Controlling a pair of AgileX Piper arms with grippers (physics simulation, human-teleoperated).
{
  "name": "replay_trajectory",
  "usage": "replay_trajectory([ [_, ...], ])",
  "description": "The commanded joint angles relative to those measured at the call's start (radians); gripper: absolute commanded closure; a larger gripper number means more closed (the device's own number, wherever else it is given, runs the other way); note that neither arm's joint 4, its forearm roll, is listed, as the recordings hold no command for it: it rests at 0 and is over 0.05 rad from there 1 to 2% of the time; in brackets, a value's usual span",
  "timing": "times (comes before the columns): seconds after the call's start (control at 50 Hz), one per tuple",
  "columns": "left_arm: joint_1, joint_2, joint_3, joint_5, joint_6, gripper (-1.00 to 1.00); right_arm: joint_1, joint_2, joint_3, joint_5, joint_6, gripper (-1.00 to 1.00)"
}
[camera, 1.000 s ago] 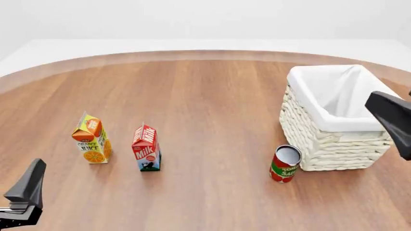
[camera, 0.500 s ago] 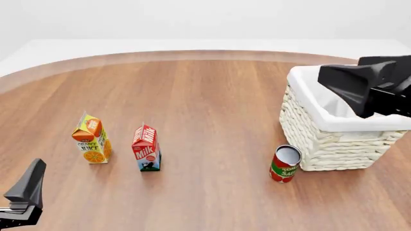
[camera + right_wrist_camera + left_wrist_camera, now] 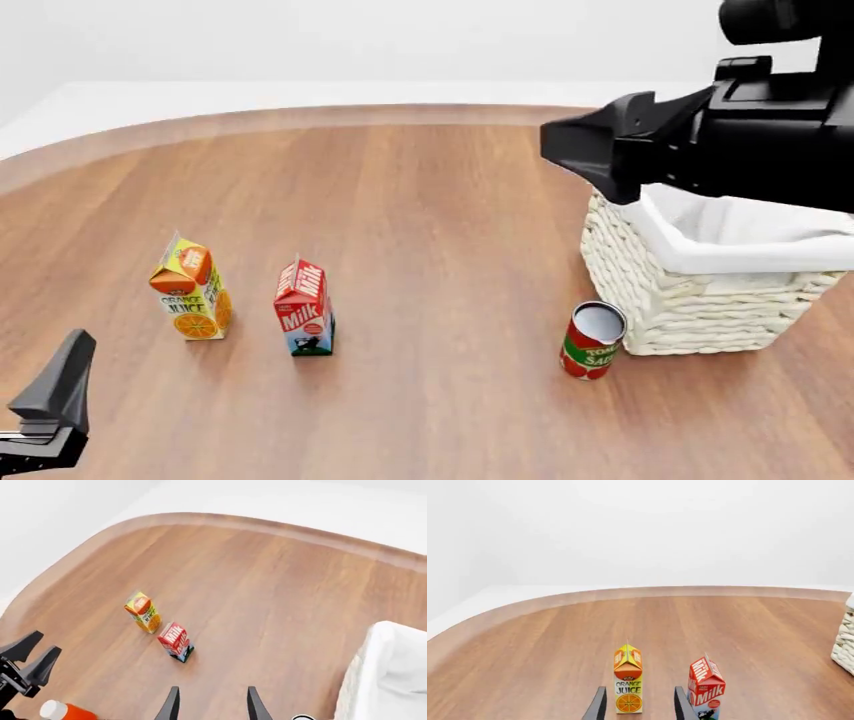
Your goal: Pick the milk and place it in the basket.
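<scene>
Red on top and blue-white below, the milk (image 3: 304, 308) stands upright on the wooden table (image 3: 427, 220), untouched, with the orange juice carton (image 3: 190, 290) just beside it on the left. Nothing is gripped, so the pick is not yet begun, by my reading, and everything after it is left to do. The basket (image 3: 667, 300) sits well apart to the right, and what shows of its white liner holds nothing; a red can (image 3: 591, 340) stands near its front corner. The right gripper (image 3: 209, 705) hovers high above the table near the basket's near-left edge, its fingers parted with nothing between them, aimed toward the two cartons. The left gripper (image 3: 639, 705) rests low at the near left of the table, its fingers also apart and empty, facing the juice carton more squarely than the milk. Either arm would need to descend to the milk, close on it, lift and carry it across.
</scene>
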Motion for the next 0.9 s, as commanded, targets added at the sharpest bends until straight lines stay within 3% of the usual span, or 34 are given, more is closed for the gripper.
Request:
replay_trajectory([
  [0.02, 0.000, 0.000, 0.000, 0.000, 0.000, -1.00, 0.065, 0.117, -0.035, -0.044, 0.044, -1.00],
  [0.34, 0.000, 0.000, 0.000, 0.000, 0.000, -1.00, 0.134, 0.285, -0.090, -0.124, 0.141, -1.00],
  [0.9, 0.000, 0.000, 0.000, 0.000, 0.000, -1.00, 0.116, 0.453, -0.149, -0.183, 0.281, -1.00],
])
